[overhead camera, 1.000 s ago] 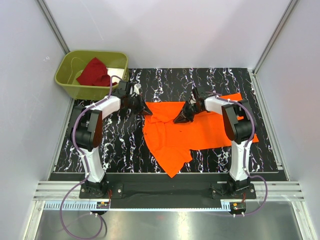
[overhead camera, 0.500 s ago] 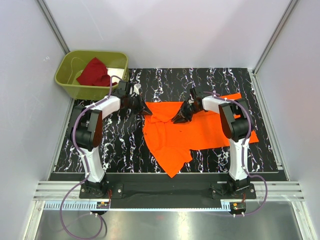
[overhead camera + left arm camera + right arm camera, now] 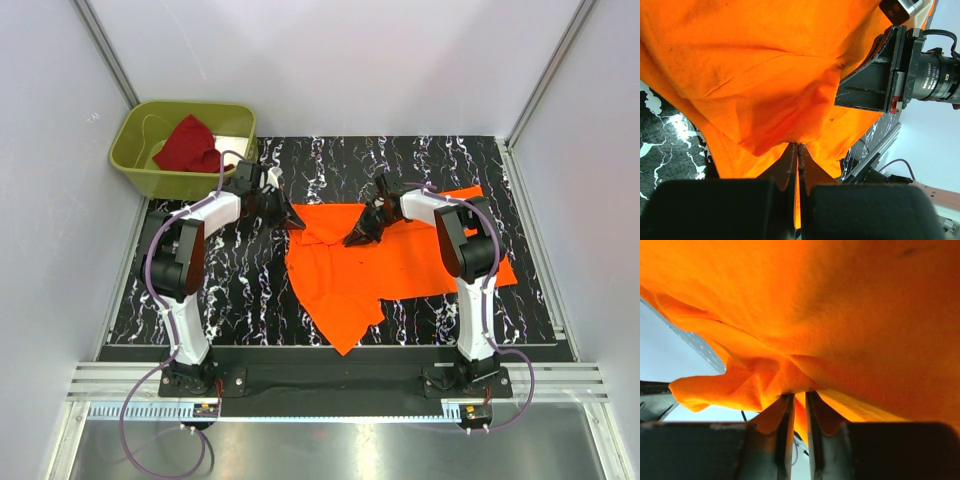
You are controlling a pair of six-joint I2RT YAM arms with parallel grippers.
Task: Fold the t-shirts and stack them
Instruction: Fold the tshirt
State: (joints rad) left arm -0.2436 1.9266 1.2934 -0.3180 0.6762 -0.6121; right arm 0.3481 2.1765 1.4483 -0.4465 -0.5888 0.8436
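The orange shirt point(image 3: 400, 262) was pinched at one spot.
The left gripper point(image 3: 293, 222) squeezed a bit of it and the right gripper was just closing on it, right of the green bin point(image 3: 140, 172). The red shirt point(image 3: 187, 143) lay inside that bin.

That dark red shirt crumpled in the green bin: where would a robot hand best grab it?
Probably straight down from above, pinching the bunched folds near the middle of the dark red shirt. It lies crumpled inside the green bin, whose walls block any sideways approach, and the heaped cloth gives the fingers something to close on.
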